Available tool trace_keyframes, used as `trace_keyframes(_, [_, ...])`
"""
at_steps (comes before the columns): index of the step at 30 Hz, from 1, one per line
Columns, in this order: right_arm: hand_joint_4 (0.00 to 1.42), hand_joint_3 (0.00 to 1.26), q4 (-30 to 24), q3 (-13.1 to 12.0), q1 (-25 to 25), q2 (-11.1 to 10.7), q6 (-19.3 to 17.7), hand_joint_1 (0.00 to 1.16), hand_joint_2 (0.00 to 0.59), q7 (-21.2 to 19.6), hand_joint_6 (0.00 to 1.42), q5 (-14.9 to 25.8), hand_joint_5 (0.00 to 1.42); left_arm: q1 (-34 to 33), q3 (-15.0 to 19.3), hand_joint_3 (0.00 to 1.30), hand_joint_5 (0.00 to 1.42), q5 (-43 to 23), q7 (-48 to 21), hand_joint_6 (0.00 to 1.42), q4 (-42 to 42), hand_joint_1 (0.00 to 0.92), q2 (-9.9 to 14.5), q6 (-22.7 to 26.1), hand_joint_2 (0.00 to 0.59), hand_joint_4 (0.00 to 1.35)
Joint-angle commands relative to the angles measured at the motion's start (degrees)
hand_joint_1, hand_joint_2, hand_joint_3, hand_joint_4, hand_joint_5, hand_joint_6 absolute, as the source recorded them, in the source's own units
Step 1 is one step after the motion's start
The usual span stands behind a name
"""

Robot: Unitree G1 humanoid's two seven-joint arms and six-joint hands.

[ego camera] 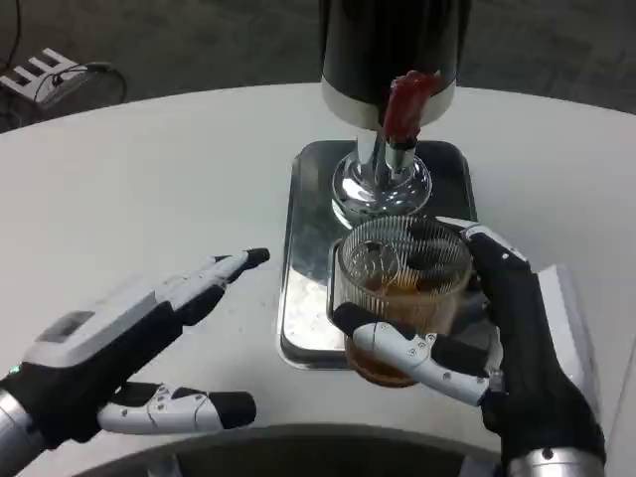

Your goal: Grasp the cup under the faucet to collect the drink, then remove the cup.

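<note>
We see a white round table (149, 169) taking up most of the view, with dark grey carpet (199, 40) beyond its far edge. On that carpet at the top left sits a white power strip (40, 75) with a dark cable (104, 78) looping off to its right and another dark cable (10, 35) running up out of view. A curved pale edge (298, 442) crosses the bottom of the view, just in front of the table's near rim.

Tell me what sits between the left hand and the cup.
In the head view: bare white table, then the metal tray's left rim; left hand, cup.
</note>
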Motion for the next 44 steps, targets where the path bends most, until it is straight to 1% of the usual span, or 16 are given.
trace_keyframes(1, [1.03, 0.91, -4.09, 1.25, 1.54, 0.61, -2.89, 0.98, 0.144, 1.62, 0.83, -0.95, 1.02, 3.50, 0.38, 0.00, 0.00, 3.96, 1.52, 0.04, -5.59, 0.000, 1.79, 1.70, 0.039, 0.00])
trace_keyframes(4, [1.04, 0.91, -5.09, 1.45, 2.22, 0.11, -3.07, 0.98, 0.144, 2.79, 0.83, -1.68, 1.02, 4.77, 0.70, 0.00, 0.00, 5.43, 2.00, 0.02, -8.51, 0.000, 2.12, 2.95, 0.039, 0.00])
trace_keyframes(11, [1.04, 0.91, -8.30, 2.01, 5.78, -0.75, -3.33, 0.98, 0.144, 4.94, 0.83, -2.25, 1.03, 7.29, 1.29, 0.00, 0.00, 6.66, 2.16, 0.01, -14.01, 0.000, 2.60, 6.30, 0.039, 0.00])
trace_keyframes(17, [1.04, 0.92, -10.27, 2.55, 8.57, -0.61, -3.59, 0.99, 0.145, 5.74, 0.83, -2.95, 1.03, 8.45, 1.33, 0.00, 0.00, 7.12, 2.07, 0.00, -15.82, 0.000, 3.04, 8.12, 0.039, 0.00])
trace_keyframes(27, [1.04, 0.92, -11.05, 2.62, 9.87, -0.60, -4.17, 0.99, 0.150, 6.01, 0.83, -3.40, 1.03, 9.53, 1.23, 0.00, 0.00, 7.18, 2.19, 0.00, -17.18, 0.000, 3.26, 9.15, 0.039, 0.00])
trace_keyframes(34, [1.04, 0.92, -11.49, 3.13, 10.57, -0.62, -4.23, 0.99, 0.152, 6.19, 0.83, -3.90, 1.03, 10.43, 1.23, 0.00, 0.00, 7.02, 2.25, 0.00, -17.66, 0.000, 3.67, 9.06, 0.039, 0.00])
trace_keyframes(44, [1.04, 0.92, -11.84, 3.05, 10.97, -0.54, -4.33, 1.00, 0.155, 6.87, 0.83, -4.35, 1.03, 11.09, 0.73, 0.00, 0.00, 7.26, 2.07, 0.00, -18.07, 0.000, 3.70, 9.30, 0.039, 0.00])
